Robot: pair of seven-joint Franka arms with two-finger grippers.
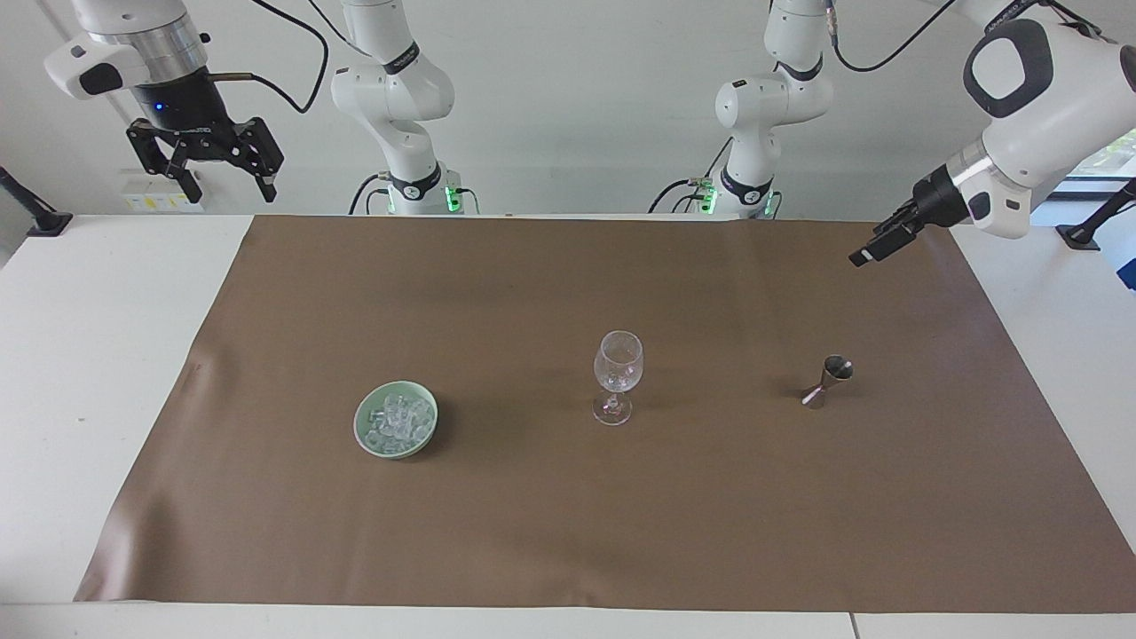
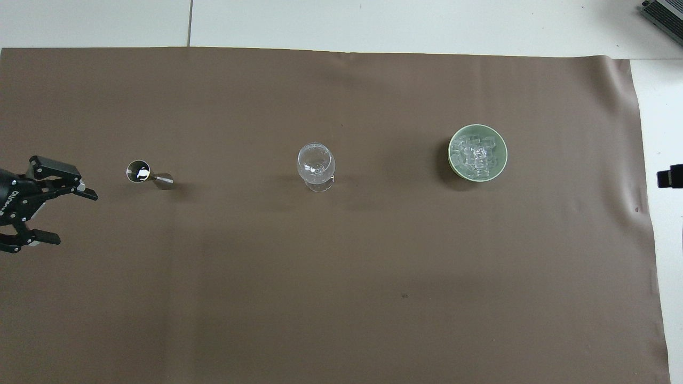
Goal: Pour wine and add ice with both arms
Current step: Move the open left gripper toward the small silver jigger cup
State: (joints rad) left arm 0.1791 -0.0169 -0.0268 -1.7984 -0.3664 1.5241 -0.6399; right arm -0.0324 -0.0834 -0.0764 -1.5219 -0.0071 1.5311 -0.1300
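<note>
From across the table, the brown mat (image 1: 568,497) covers most of the white table (image 1: 98,355). A green bowl (image 1: 366,437) of ice (image 1: 397,419) sits at about eight o'clock from the mat's middle, toward the right arm's end. The wine glass (image 1: 617,376) stands upright at the middle, and a small metal jigger (image 1: 827,382) stands at three o'clock from it, well apart. The right gripper (image 1: 206,161) hangs high at ten o'clock, over the table's edge by the robots, fingers spread wide and empty. The left gripper (image 1: 874,248) is in the air at two o'clock over the mat's corner; seen edge-on, it holds nothing.

From overhead, the left gripper (image 2: 66,216) shows at nine o'clock, fingers wide apart, beside the jigger (image 2: 147,174) but not touching it. The glass (image 2: 316,166) stands central, with the ice (image 2: 476,154) in its bowl (image 2: 453,160) at three o'clock. Only a tip of the right gripper (image 2: 671,177) shows at the edge.
</note>
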